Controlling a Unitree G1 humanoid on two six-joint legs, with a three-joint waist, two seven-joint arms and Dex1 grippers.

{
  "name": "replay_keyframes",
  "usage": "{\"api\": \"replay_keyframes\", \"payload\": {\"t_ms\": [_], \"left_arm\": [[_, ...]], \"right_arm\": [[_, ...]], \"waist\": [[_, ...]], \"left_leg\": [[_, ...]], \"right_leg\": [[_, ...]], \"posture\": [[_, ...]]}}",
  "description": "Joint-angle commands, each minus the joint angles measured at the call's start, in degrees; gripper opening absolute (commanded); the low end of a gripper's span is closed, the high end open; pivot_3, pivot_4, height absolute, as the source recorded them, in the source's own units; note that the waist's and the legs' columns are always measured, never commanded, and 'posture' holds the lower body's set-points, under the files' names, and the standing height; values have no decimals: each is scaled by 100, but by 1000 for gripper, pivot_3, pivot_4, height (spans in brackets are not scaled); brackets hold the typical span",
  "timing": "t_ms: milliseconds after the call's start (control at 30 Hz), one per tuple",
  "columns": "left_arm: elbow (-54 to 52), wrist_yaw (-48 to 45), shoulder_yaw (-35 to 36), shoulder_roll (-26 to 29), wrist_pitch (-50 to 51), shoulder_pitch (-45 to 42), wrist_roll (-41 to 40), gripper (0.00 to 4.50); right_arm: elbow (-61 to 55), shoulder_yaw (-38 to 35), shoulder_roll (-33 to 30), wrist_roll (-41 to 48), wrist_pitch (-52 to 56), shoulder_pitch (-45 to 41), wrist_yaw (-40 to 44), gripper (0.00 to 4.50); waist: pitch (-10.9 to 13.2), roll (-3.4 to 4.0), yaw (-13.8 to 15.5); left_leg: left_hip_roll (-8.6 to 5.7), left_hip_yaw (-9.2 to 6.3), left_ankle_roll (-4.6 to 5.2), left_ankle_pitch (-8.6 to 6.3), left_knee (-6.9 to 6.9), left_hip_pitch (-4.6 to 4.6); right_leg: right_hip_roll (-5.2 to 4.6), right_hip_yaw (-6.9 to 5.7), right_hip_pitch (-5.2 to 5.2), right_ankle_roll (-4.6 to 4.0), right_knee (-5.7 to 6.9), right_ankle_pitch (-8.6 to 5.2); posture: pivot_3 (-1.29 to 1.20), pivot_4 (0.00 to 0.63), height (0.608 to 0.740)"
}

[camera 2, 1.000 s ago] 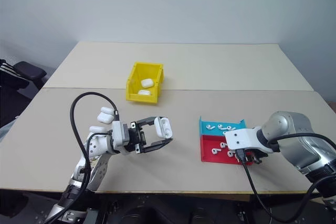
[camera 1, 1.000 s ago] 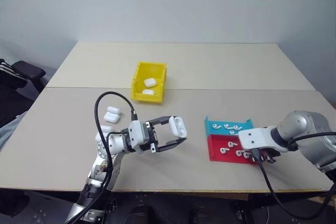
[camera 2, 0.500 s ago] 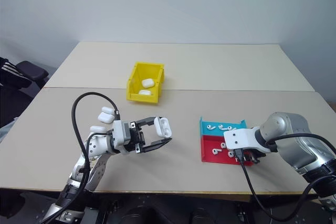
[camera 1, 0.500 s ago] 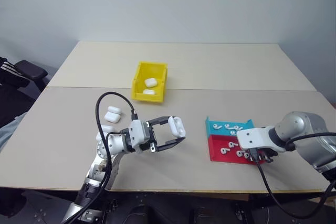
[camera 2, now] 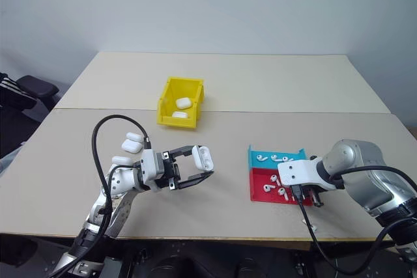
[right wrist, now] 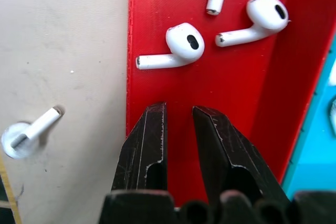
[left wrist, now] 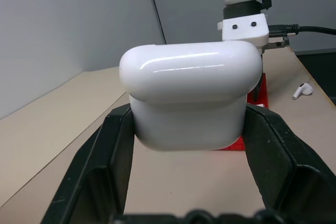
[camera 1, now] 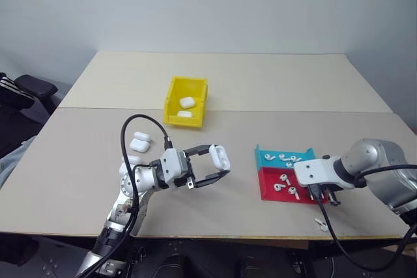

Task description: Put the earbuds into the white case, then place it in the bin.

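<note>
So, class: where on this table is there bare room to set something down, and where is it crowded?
Free: the far tabletop behind the yellow bin, and the stretch between the held white case and the red tray. Crowded: both trays of earbuds, and the spare cases near the left arm.

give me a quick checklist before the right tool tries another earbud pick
1. White case gripped in left tool: ok.
2. Case lid open to take an earbud: not ok, shut.
3. Right tool holding an earbud: not ok, nothing between its narrowly parted fingers.
4. Earbuds within reach in red tray: ok.
5. All earbuds in trays: not ok, stray earbud lies on table near the edge.
</note>
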Motion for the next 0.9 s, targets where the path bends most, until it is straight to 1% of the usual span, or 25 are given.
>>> {"api": "replay_keyframes", "payload": {"t_ms": [33,167,267,367,567,633,667,733,900], "left_arm": [[-142,52,32,26,-44,-91,-19,2777],[-119,129,-1,12,-64,-92,44,2777],[-130,182,-33,-6,-81,-86,98,2777],[-217,267,-46,-31,-76,-47,139,2777],[-457,436,-89,-13,-36,68,176,2777],[-534,512,-103,-6,22,99,192,2777],[-556,539,-110,-3,45,108,200,2777],[-581,567,-130,0,51,124,210,2777],[-663,655,-179,-12,99,176,239,2777]], "right_arm": [[-200,-354,-141,44,137,-80,-52,1102],[-424,-513,-294,107,302,-100,-10,1102],[-706,-636,-245,266,953,-201,54,1102],[-1046,-816,-139,628,1727,-216,70,1102],[-1625,-922,-86,840,2760,53,-383,1102],[-1849,-895,-107,908,3184,129,-504,1476],[-1957,-876,-100,968,3399,144,-557,1730],[-2148,-810,-57,1029,3796,135,-736,2378],[-2469,-699,-5,1292,4558,119,-1106,2378]], "waist": [[0,0,0],[0,0,3],[0,0,1],[0,0,-4],[0,0,11],[0,0,9],[0,0,6],[0,0,5],[0,0,3]], "left_leg": [[0,0,0,0,0,0],[0,-1,0,0,-1,0],[1,-4,0,0,-1,-1],[1,-15,0,-1,-1,-1],[0,-35,2,-2,-2,-2],[0,-36,2,-2,-2,-2],[0,-37,3,-2,-2,-3],[0,-38,3,-2,-2,-3],[1,-43,5,-3,-3,-3]], "right_leg": [[0,0,0,0,0,0],[0,0,0,0,-1,0],[0,0,0,0,-2,0],[0,0,-1,0,-1,0],[0,0,0,-1,-4,0],[-1,0,-1,-1,-3,0],[-1,0,-1,-1,-3,0],[-1,0,-2,-1,-2,0],[0,-1,-1,-1,-3,0]], "posture": [[0,150,740],[0,150,740],[0,150,740],[0,150,740],[0,150,740],[0,150,740],[0,150,740],[0,150,740],[0,150,740]]}}
